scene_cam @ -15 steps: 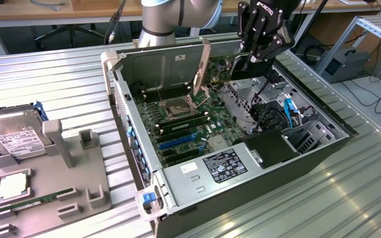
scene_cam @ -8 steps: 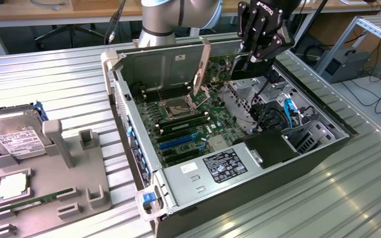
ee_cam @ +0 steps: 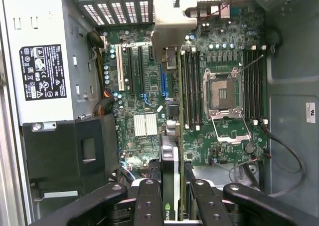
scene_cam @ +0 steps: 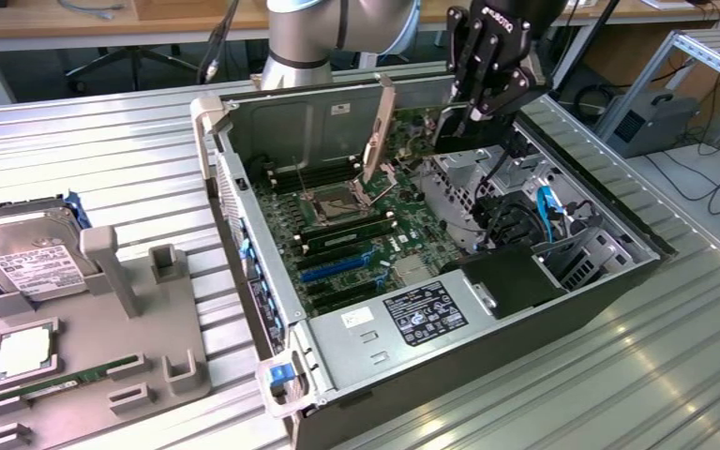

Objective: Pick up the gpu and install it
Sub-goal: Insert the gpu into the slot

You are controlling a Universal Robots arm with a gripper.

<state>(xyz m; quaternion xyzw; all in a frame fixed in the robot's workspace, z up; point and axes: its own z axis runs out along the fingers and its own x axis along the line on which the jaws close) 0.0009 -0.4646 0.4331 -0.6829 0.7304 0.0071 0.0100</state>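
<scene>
Pick-up is complete: the gripper [ee_cam: 173,187], its fingers closed partway on the card's upper edge, holds the gpu [ee_cam: 169,161] edge-on over the motherboard [ee_cam: 144,101] of the open computer case [scene_cam: 229,169]. The card appears clear of the expansion slots, so seating remains to be done.

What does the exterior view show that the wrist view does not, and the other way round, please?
Exterior view: the grey parts tray beside the computer case, carrying a hard drive and a green memory stick, all on the ribbed metal table. Wrist view: the gpu seen edge-on, clamped in the gripper, with the motherboard beyond it. Both: the open case interior, the open CPU socket and the labelled power supply.
</scene>
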